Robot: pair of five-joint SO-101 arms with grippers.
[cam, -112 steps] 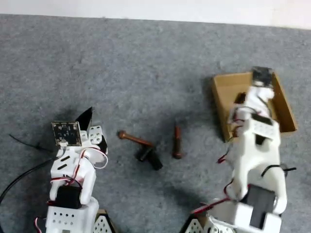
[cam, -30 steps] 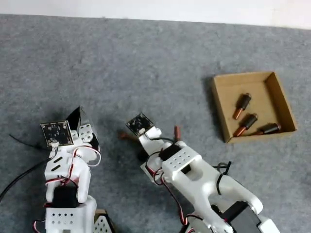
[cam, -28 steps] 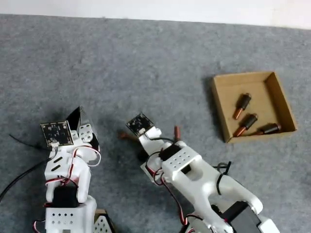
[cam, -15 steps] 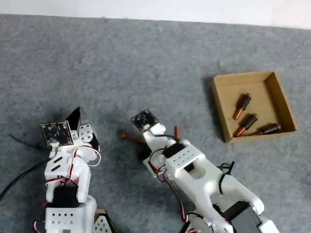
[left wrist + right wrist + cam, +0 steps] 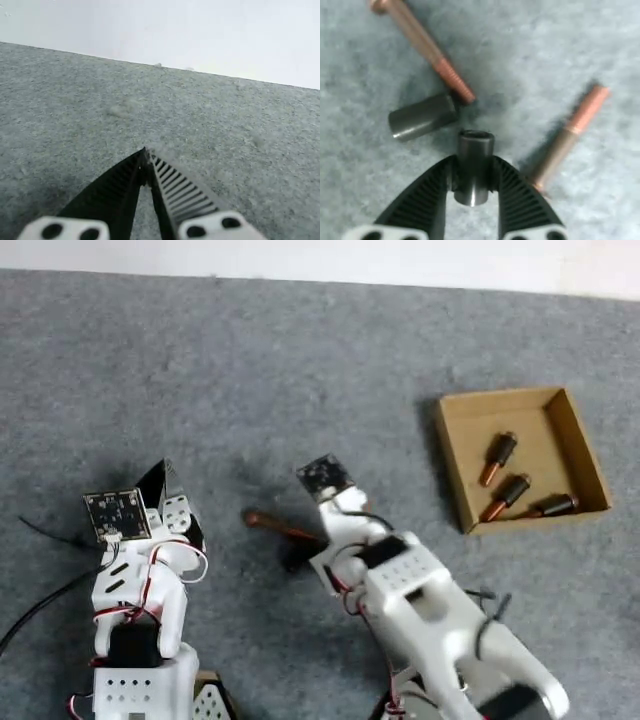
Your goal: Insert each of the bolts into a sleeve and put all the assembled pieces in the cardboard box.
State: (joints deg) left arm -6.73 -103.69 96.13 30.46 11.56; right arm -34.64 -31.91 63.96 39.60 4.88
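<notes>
Black sleeve [image 5: 474, 145]: pinched tight in right claw [image 5: 472, 162].
Change: claw leaves box [image 5: 448, 455], reaches centre frame.
Meaning: fourth pairing likely starts.

Left arm [image 5: 138, 585] sits folded near the table's [image 5: 300, 360] front left corner. The left gripper [image 5: 145, 159] points toward the far edge, its two black fingers meeting at their tips. Right arm [image 5: 430, 615] stretches from the front edge diagonally toward the table's middle, wrist tipped downward. The right gripper [image 5: 472, 170] has its fingers pressed against both sides of a dark sleeve [image 5: 475, 145].
</notes>
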